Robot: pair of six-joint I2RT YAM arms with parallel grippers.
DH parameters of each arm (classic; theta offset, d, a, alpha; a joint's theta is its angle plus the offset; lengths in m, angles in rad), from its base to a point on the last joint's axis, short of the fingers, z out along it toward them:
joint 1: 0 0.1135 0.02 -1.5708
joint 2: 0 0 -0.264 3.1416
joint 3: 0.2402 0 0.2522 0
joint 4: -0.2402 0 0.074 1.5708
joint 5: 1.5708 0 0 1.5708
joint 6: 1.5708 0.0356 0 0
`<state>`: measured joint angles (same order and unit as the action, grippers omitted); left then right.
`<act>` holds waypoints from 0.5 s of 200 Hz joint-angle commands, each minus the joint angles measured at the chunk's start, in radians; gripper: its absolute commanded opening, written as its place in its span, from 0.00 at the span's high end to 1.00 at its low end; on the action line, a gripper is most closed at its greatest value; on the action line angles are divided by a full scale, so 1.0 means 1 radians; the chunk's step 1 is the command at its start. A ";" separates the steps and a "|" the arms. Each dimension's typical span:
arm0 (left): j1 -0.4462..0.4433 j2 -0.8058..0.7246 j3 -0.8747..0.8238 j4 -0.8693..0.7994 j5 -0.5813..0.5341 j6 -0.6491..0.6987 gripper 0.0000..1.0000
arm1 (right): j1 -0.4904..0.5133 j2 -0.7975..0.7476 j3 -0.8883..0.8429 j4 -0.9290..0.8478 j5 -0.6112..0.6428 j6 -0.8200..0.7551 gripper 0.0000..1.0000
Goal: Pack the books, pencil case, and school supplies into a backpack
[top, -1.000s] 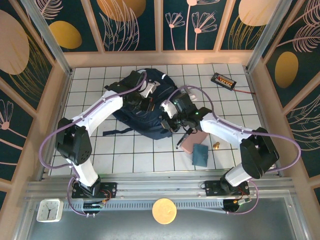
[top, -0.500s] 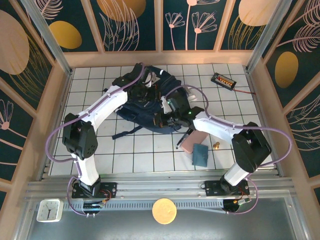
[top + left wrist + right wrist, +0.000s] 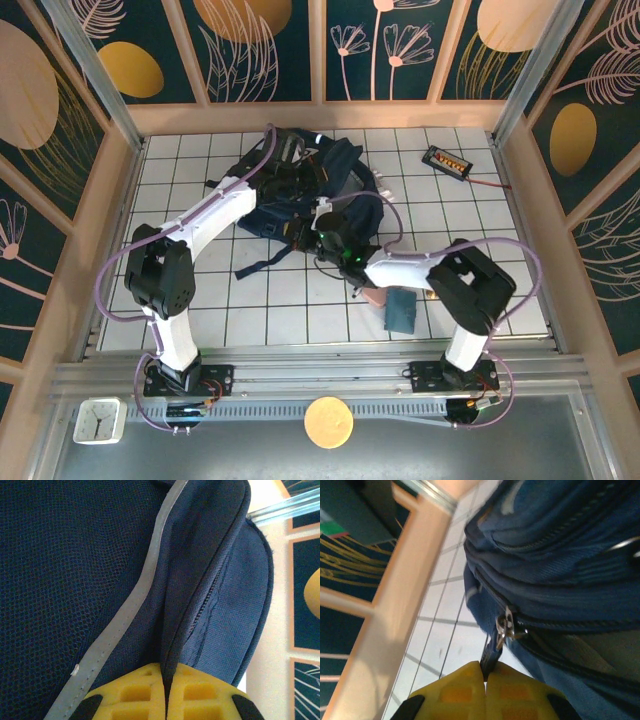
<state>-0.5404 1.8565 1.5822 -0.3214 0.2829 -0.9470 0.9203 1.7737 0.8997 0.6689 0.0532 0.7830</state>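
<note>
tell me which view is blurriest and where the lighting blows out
Top external: sharp and evenly lit across the tiled table, no glare; left wrist: backpack mesh crisp, left gripper at the bottom edge soft, background at top right washed out; right wrist: the blurriest, wooden frame smeared, zip pull fairly clear, right gripper out of focus.

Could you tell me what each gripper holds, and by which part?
Left gripper pinches the backpack at a zipper-side fabric edge; right gripper pinches its zipper pull.
</note>
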 commanded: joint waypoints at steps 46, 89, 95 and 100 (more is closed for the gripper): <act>-0.002 0.043 0.098 0.157 0.052 -0.106 1.00 | 0.102 0.348 0.260 0.436 0.118 -0.134 1.00; -0.003 0.034 0.105 0.126 0.074 -0.067 1.00 | 0.124 0.423 0.393 0.337 0.019 -0.173 0.90; -0.001 0.030 0.105 0.118 0.076 -0.055 1.00 | 0.123 0.399 0.367 0.326 0.021 -0.175 0.76; -0.001 0.027 0.105 0.108 0.079 -0.041 1.00 | 0.123 0.374 0.342 0.308 0.025 -0.177 0.65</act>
<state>-0.5335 1.8977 1.6344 -0.3000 0.2985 -0.9909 0.9901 2.2177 1.2549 0.9615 0.1871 0.6590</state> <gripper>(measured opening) 0.062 0.134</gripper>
